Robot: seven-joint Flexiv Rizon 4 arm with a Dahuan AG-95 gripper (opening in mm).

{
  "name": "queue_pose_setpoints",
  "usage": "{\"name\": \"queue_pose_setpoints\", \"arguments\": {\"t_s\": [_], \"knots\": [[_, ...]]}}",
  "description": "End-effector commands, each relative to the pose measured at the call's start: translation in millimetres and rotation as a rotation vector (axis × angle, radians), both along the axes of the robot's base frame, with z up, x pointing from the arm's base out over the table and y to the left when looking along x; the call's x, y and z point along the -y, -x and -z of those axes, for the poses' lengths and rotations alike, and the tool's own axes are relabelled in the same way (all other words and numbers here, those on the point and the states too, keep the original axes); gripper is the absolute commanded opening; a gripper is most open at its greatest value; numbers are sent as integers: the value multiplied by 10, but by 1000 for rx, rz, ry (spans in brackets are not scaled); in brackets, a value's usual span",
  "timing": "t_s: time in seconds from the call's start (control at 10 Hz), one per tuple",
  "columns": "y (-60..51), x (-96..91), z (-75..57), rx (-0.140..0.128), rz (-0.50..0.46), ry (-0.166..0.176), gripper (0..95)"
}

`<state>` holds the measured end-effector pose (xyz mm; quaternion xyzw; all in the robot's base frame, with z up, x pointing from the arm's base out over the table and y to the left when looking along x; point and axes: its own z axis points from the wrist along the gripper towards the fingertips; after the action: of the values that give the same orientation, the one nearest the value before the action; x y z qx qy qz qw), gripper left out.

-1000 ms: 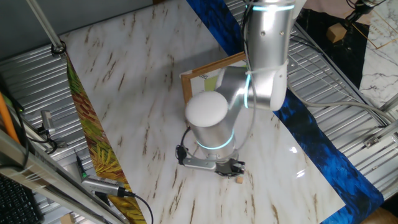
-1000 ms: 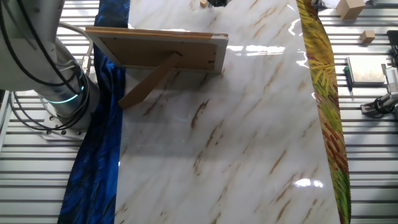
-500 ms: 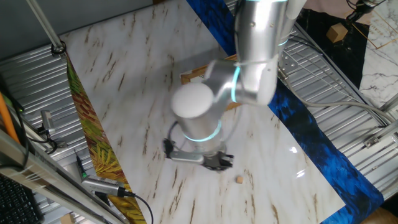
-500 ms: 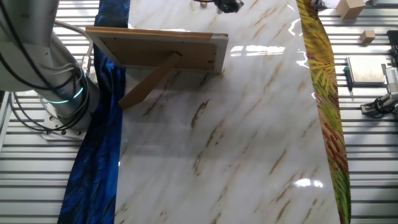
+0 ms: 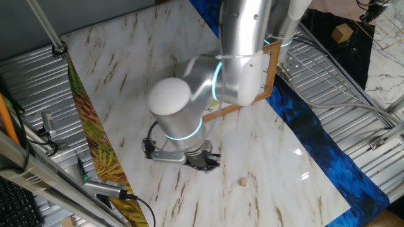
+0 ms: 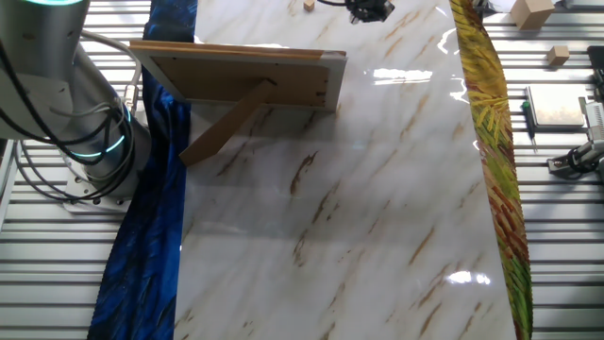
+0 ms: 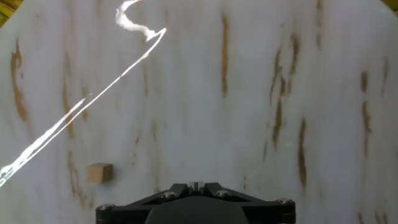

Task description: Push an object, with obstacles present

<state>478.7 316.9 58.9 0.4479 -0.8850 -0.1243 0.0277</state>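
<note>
- One gripper (image 5: 203, 159) sits low over the marble surface (image 5: 126, 88); fingers look clenched together, nothing between them.
- Hand view: small wood nub (image 7: 99, 172) lies on the surface at about 9 o'clock from the gripper base (image 7: 196, 202), apart from it.
- One fixed view: nub (image 5: 242, 181) at about 4 o'clock from the gripper, near, not touching.
- Picture frame (image 5: 268, 75) farther back, at 1 o'clock, mostly hidden by the arm (image 5: 243, 44).
- Other fixed view: frame (image 6: 241, 76) stands on its rear prop; nub (image 6: 308, 6) and gripper (image 6: 370, 9) at top edge.

White marble tabletop (image 5: 126, 82), ribbed metal surround (image 5: 353, 132), glare
</note>
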Motion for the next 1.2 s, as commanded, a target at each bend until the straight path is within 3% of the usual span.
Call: {"name": "queue_pose_setpoints", "arguments": {"t_s": [0.1,0.5,0.7,0.9,1.1,1.2], "knots": [[3,2,2,-5,13,-2,0],[3,2,2,-21,29,11,0],[3,2,2,-25,82,21,0],[-17,16,3,-18,92,42,0],[-150,77,5,-15,89,51,0],[-322,179,12,-12,78,47,0]]}}
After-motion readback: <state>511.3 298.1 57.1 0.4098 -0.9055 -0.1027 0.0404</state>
